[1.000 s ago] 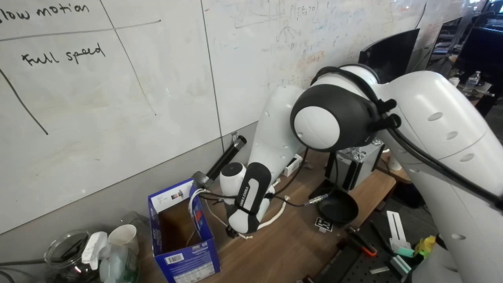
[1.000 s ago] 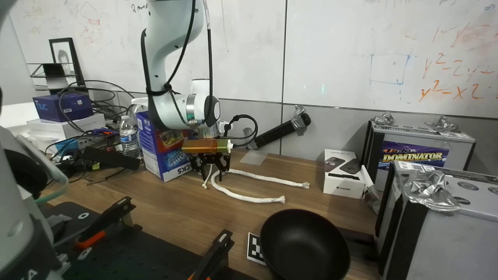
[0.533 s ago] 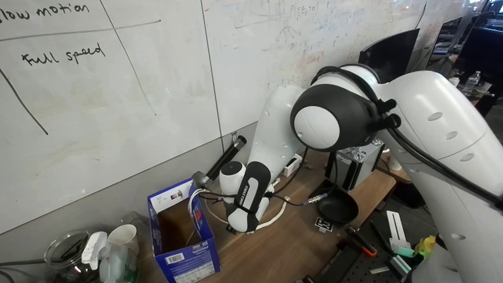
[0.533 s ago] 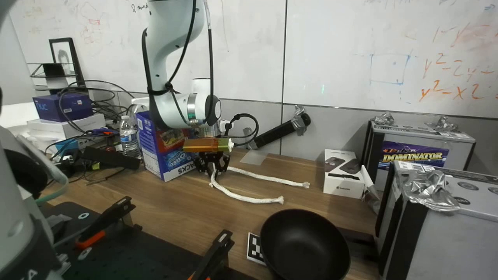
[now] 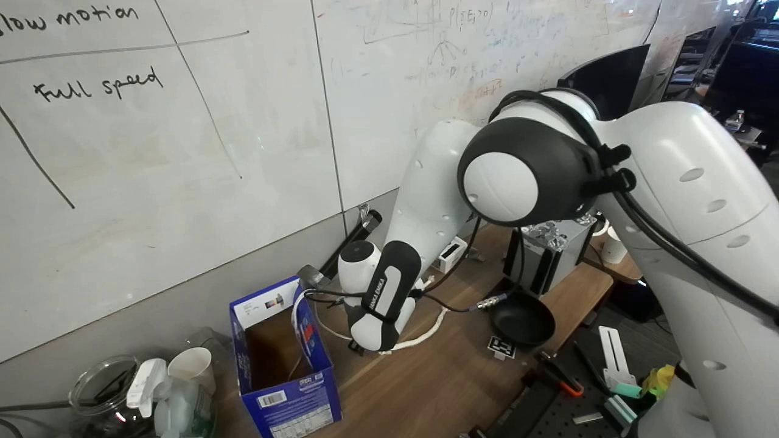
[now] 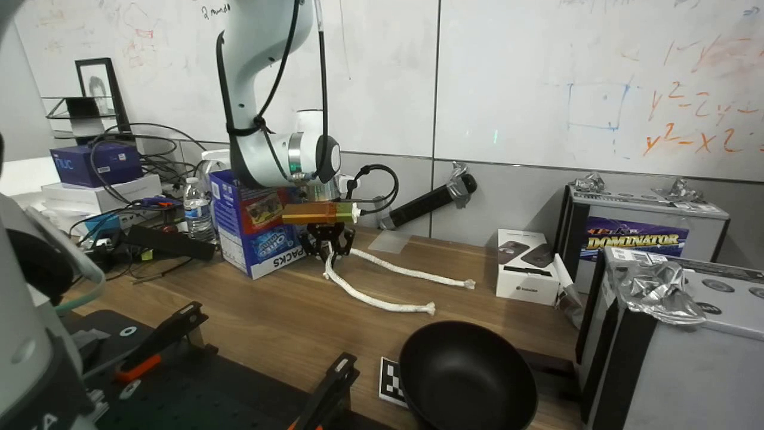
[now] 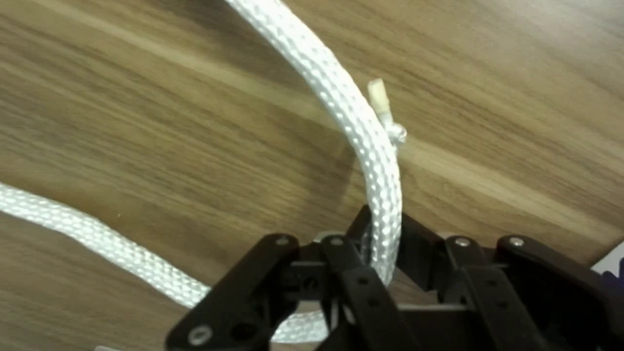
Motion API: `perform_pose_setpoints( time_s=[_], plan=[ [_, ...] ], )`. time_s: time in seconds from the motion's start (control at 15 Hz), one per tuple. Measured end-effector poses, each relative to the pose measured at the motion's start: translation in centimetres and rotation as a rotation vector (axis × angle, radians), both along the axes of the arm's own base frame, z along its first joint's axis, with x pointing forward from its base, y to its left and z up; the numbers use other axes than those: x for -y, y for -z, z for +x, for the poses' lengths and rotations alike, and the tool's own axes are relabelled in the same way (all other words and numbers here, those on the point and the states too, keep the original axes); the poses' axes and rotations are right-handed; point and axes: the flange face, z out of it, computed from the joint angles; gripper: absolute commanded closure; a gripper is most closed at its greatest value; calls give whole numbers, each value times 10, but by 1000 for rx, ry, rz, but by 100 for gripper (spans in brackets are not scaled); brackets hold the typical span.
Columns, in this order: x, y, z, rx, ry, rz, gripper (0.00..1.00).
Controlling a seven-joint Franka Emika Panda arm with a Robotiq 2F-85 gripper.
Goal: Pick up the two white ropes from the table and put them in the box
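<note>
Pinching the white rope (image 7: pixel 378 156) in jaws, probably picking step; next, carefully lift over box (image 5: pixel 298 401) near back edge of table (image 5: pixel 420 395).

Robotics lab, office-type room. White-and-black jointed robot arm (image 5: pixel 529 176) arched over brown wood-grain tabletop (image 6: pixel 250 316). Flat black perforated plate (image 6: pixel 197 391), with black clamps with orange parts (image 6: pixel 162 334) on it. Black-and-white square printed marker (image 6: pixel 391 381) on tabletop. Blue cardboard box printed "nuc" (image 6: pixel 95 164) stacked on white box (image 6: pixel 89 194). Grey box-shaped unit with purple "DOMINATOR" label (image 6: pixel 635 236) at back. Long glossy whiteboard (image 6: pixel 370 77) behind: orange handwritten formulas (image 6: pixel 680 143), black handwritten "full speed" (image 5: pixel 100 85). Wide black monitor (image 5: pixel 599 79) beyond arm.
</note>
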Motion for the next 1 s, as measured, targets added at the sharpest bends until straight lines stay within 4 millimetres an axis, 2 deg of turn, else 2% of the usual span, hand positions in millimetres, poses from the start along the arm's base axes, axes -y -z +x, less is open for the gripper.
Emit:
perform_pose_setpoints(
  time_s=[0.2, 0.4, 0.8, 1.0],
  plan=[
    [-2, -36, 4, 19, -1, -3, 92],
    [-4, -85, 5, 39, -3, -9, 92],
    [-17, -216, 7, 112, 5, -70, 92],
    [-27, -275, 5, 148, 3, -101, 92]
  ],
)
